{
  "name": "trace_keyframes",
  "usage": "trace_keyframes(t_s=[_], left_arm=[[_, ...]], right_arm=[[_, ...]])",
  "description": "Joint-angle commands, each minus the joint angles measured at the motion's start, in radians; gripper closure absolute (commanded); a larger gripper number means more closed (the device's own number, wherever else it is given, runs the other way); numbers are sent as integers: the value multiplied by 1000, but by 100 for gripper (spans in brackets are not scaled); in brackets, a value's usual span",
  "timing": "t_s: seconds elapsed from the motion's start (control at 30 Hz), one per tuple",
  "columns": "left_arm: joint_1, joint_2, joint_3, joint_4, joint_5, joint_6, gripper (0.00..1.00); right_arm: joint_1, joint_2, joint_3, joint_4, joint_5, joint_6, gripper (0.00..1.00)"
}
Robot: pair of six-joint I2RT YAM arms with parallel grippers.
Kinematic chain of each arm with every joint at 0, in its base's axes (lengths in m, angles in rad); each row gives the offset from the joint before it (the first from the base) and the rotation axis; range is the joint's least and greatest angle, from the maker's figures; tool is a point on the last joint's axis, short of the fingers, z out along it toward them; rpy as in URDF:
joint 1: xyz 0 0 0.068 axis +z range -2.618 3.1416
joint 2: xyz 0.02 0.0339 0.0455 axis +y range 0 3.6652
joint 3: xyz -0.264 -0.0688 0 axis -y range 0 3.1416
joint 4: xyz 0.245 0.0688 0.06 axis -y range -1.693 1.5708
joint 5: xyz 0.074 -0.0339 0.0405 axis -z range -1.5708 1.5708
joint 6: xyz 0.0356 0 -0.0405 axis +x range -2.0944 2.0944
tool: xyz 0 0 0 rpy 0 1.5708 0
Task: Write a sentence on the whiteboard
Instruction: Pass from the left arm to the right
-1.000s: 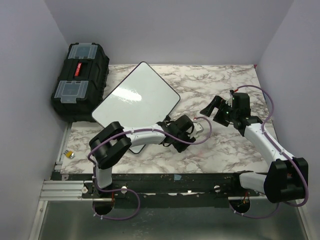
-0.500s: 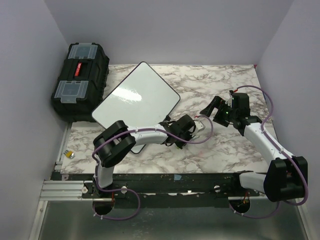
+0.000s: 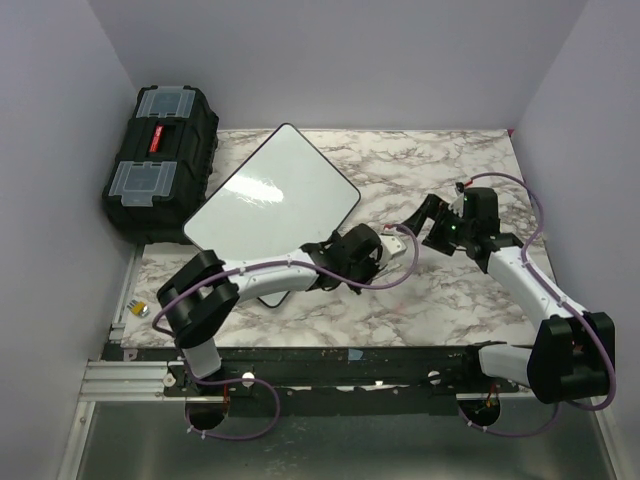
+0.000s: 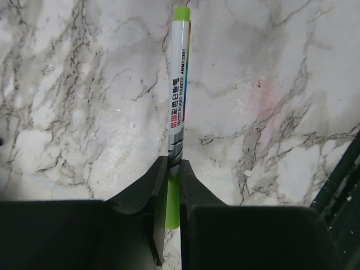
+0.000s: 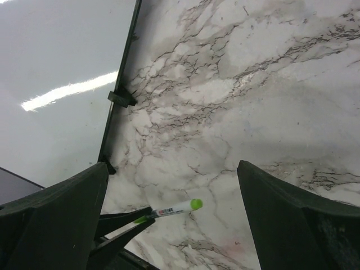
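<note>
- My left tool [image 4: 171,163] is clamped on one whiteboard marker [image 4: 179,84], gripping it near its green rear end.
- The marker's long axis runs straight out from the fingertips. Its white printed barrel leads to a green tip at the far end, aimed at my right tool [image 3: 428,215].
- I cannot tell whether the marker touches the marble desk [image 3: 450,170] or hangs just above it.
- My right tool's fingers [image 5: 73,202] stand wide apart around nothing, low over the desk and near the marker's tip.
- The one whiteboard [image 3: 275,200] lies flat on the far left of the desk, turned diagonally. Its long axis runs from near left to far right, and my left arm crosses its near corner.
- From the right wrist, a small black clip [image 5: 121,97] sits on the board's dark edge.
- One black toolbox [image 3: 160,160] with two clear-lidded trays stands just beside the board's left side.
- A small yellow object [image 3: 140,308] lies on the desk, at its near left edge.
</note>
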Motion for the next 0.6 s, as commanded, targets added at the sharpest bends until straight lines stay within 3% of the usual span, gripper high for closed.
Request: trace_keyframes(t_s=[0.0,0.33,0.57], left_arm=[[-4,-146,-13,-24,37,44,100],[15,-316,19,-154,41,151,100],[20,-385,78,-264,86,201,100]], right_arm=[[1,-1,-32,59,-150,6,0],[1,-70,-87,260,-383,58,0],[2,-100,-154,505,-594,192,8]])
